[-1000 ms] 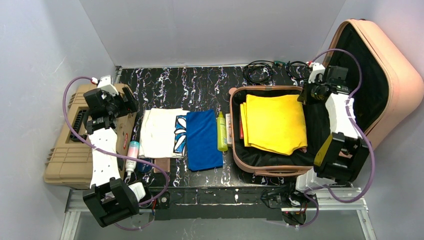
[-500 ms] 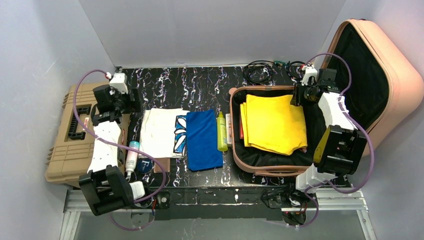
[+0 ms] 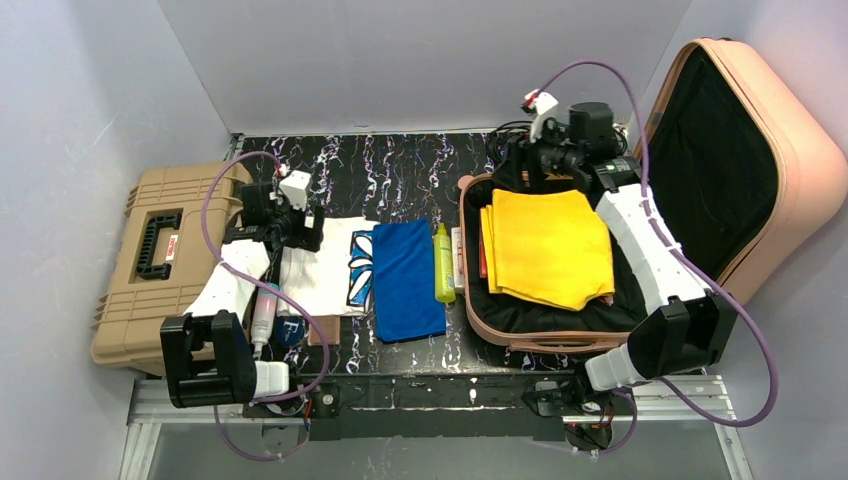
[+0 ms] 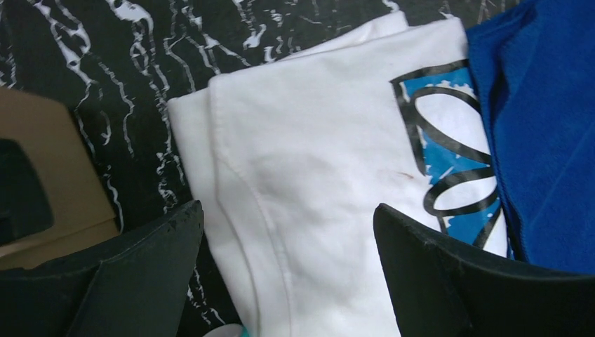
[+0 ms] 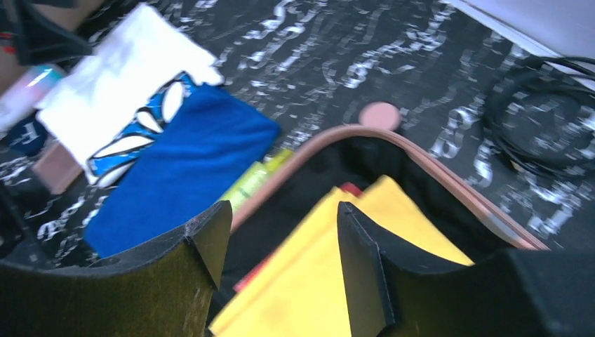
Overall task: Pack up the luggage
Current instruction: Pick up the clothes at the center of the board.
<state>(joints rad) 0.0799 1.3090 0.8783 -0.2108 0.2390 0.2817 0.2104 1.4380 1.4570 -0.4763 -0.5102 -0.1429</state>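
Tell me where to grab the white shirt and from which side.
Probably best: pinch the layered fold at the shirt's left edge, from above with the open left gripper. It lies flat, so only an edge offers purchase; the blue cloth crowds its right side.

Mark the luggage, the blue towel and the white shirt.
luggage [image 3: 808, 155], top external view, pink shell of open lid.
blue towel [image 3: 405, 280], top external view, its middle.
white shirt [image 4: 316, 175], left wrist view, plain white fabric.

- Looks like a robotics lab booth.
- Boxed in by plain pale walls [image 3: 400, 60].
- Fitted with bare aluminium rail [image 3: 450, 410], black marbled tabletop [image 3: 400, 165], two cabled robot arms [image 3: 228, 285].
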